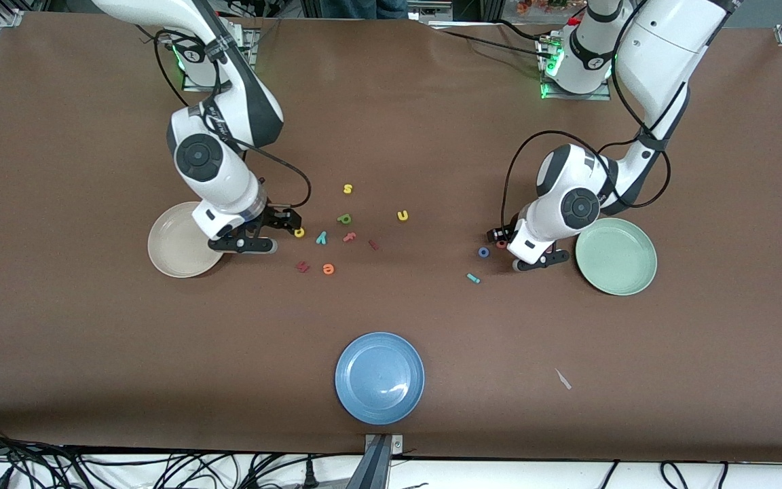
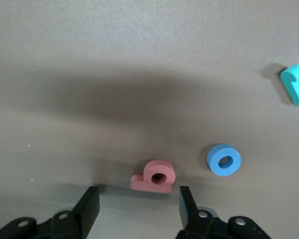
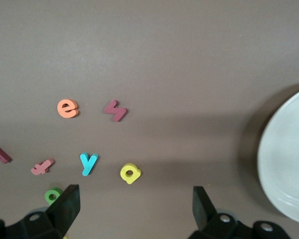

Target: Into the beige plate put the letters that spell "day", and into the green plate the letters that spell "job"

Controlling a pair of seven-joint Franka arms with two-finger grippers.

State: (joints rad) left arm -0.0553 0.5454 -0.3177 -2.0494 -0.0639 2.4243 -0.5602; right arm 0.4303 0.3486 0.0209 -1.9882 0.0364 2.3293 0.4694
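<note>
- While the salmon-red "b" point(image 2: 155, 177) lies flat on the table point(image 1: 92, 339), the left gripper point(image 2: 139, 201) stands low at it, its fingers point(image 2: 87, 206) spread to either side with gaps showing, so nothing is grasped.
- Just beside the "b" sits the blue "o" point(image 1: 483, 252), and the thin teal "j" point(image 1: 473, 278) lies nearer the front camera than both.
- Beside that gripper, toward the left arm's end, rests the green plate point(image 1: 625, 282), with no letters in it.
- Well above the yellow "d" point(image 1: 299, 233), the right gripper point(image 1: 281, 227) has its jaws released wide, the letter lying loose ahead of them.
- Next to the "d" lies the teal "y" point(image 1: 322, 237), with the dark green "a" point(image 1: 344, 219) a little farther from the camera.
- Close by the right gripper, the beige plate point(image 1: 167, 255) holds no letters.
- Scattered nearby are an orange "e" point(image 1: 328, 269) and a yellow "s" point(image 1: 347, 189).
- Nearest the front camera sits a blue plate point(image 1: 379, 407).
</note>
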